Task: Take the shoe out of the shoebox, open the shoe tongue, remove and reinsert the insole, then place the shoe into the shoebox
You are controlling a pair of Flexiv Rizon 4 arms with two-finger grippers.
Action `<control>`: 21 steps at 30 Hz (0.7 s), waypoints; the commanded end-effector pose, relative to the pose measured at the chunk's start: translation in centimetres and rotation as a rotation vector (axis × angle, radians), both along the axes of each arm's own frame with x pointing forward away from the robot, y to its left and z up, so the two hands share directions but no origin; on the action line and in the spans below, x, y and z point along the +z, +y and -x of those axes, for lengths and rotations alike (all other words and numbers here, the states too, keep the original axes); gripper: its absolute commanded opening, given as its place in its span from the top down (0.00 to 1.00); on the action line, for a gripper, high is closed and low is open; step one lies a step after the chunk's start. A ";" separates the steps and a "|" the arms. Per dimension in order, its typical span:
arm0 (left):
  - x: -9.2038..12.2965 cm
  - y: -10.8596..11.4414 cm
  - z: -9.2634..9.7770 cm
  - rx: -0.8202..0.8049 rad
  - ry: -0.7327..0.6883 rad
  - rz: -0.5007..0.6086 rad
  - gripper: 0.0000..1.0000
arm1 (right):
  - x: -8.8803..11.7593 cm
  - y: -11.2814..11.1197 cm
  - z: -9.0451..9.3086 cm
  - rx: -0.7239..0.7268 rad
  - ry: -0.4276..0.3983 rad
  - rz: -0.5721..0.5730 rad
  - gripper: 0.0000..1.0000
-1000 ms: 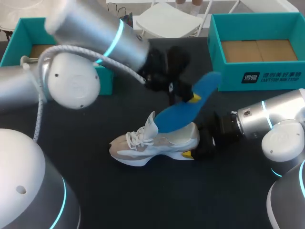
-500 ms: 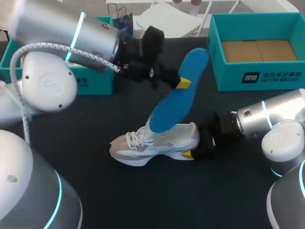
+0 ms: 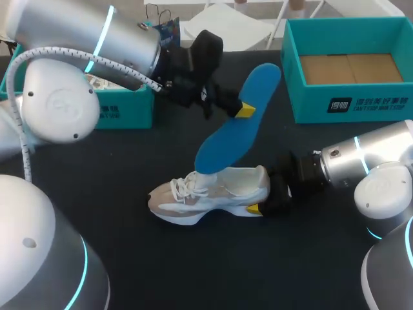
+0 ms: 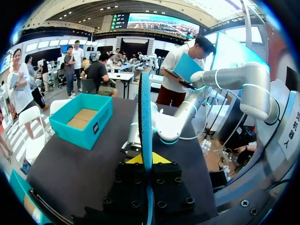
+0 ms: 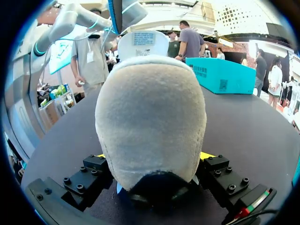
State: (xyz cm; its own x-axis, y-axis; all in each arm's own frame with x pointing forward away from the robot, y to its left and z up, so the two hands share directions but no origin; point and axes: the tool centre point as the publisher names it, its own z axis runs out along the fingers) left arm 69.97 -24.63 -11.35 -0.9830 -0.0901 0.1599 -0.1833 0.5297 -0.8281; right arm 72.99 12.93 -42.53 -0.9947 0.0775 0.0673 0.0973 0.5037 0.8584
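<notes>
Teal box [image 3: 122,113] mostly behind left arm [image 3: 84,39]; shoe [image 5: 150,117] heel hides right jaws' tips.

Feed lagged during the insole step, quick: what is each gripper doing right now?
Left gripper: shut on the blue insole.
Right gripper: shut on the shoe, at its heel.
</notes>
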 end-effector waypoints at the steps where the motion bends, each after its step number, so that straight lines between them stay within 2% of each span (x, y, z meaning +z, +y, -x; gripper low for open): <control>1: 0.1 0.0 -0.2 0.002 0.011 0.009 1.00 | -0.5 0.4 0.0 0.000 0.000 0.001 1.00; 4: 2.2 1.0 -0.5 0.071 0.111 0.139 1.00 | -0.5 0.4 0.0 0.000 0.000 0.001 1.00; 5: 2.4 1.0 -0.5 0.076 0.117 0.147 1.00 | -0.5 0.4 0.0 0.000 0.000 0.001 1.00; 10: 5.9 0.3 0.2 0.101 0.228 0.319 1.00 | -0.5 0.4 0.0 0.000 0.000 0.001 1.00; 18: 8.9 -1.0 1.0 0.148 0.434 0.465 1.00 | -0.5 0.4 0.0 0.000 0.000 0.001 1.00; 21: 9.3 -1.6 1.6 0.104 0.584 0.464 1.00 | -0.5 0.4 0.0 0.000 0.000 0.001 1.00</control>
